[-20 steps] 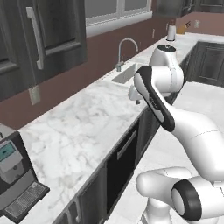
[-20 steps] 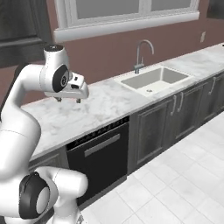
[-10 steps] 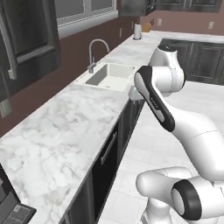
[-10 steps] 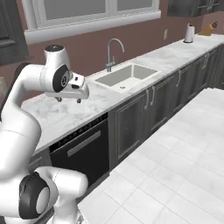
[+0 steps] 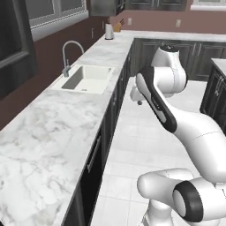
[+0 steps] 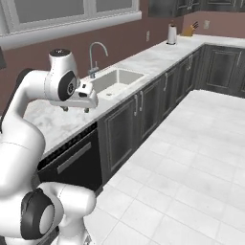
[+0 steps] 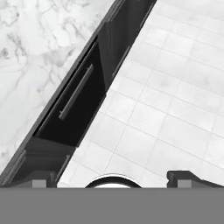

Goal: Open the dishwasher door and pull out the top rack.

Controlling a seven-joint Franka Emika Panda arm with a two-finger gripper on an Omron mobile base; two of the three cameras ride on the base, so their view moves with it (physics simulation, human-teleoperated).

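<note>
The dishwasher door (image 6: 72, 165) is a plain black panel under the marble counter, standing shut with a long bar handle (image 6: 74, 158) near its top. It also appears low on the left (image 5: 90, 176) and as a slanted black panel (image 7: 72, 105) in the hand view. The top rack is hidden behind the shut door. My gripper (image 6: 76, 108) hangs over the open floor, in front of the door and well apart from it. In the left base view the gripper (image 5: 137, 98) hangs over the floor. Its fingertips (image 7: 183, 177) stand wide apart, open, with nothing between them.
A sink (image 6: 115, 79) with a curved faucet (image 6: 95, 52) is set in the counter right of the dishwasher. Dark grey cabinet doors (image 6: 143, 112) run along under the counter. A paper towel roll (image 6: 171, 34) and knife block (image 6: 190, 29) stand far back. White tiled floor (image 6: 191, 158) lies open.
The whole scene has shifted: the base has driven and turned, so the sink and the dishwasher sit elsewhere in view. The arm holds the same pose and the door stays shut.
</note>
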